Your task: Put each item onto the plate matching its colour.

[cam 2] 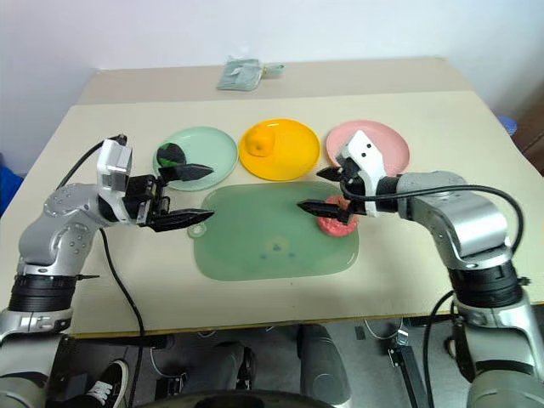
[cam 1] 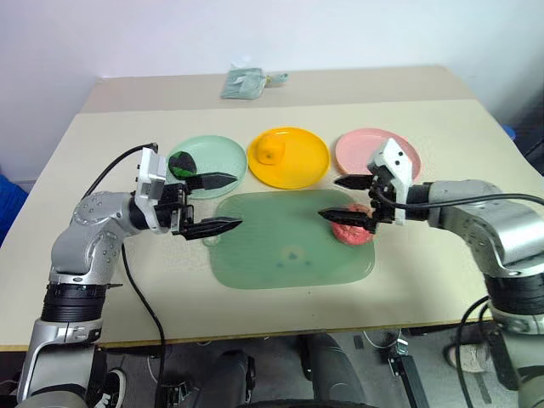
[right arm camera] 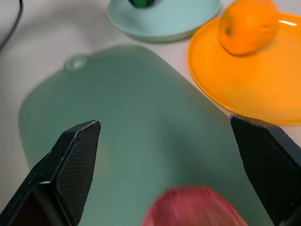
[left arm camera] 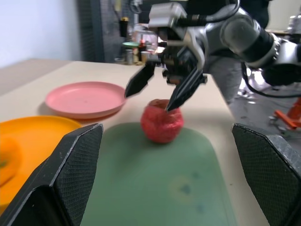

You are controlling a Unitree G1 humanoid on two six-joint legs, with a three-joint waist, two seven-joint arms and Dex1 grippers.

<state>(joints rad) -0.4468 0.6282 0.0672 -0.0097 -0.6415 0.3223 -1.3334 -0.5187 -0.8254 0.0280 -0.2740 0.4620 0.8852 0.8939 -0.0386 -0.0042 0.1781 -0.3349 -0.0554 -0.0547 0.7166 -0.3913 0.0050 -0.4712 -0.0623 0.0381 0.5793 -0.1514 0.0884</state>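
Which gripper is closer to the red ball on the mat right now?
Right. The right gripper hangs open just over the red ball, one finger almost on it. The left gripper, also open, is across the mat near the green plate.

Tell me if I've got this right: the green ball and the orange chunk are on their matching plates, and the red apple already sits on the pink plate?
Not quite. The red apple lies on the translucent green mat, beside the pink plate, which the left eye view shows. The green ball is on the mint green plate and the orange chunk on the yellow plate.
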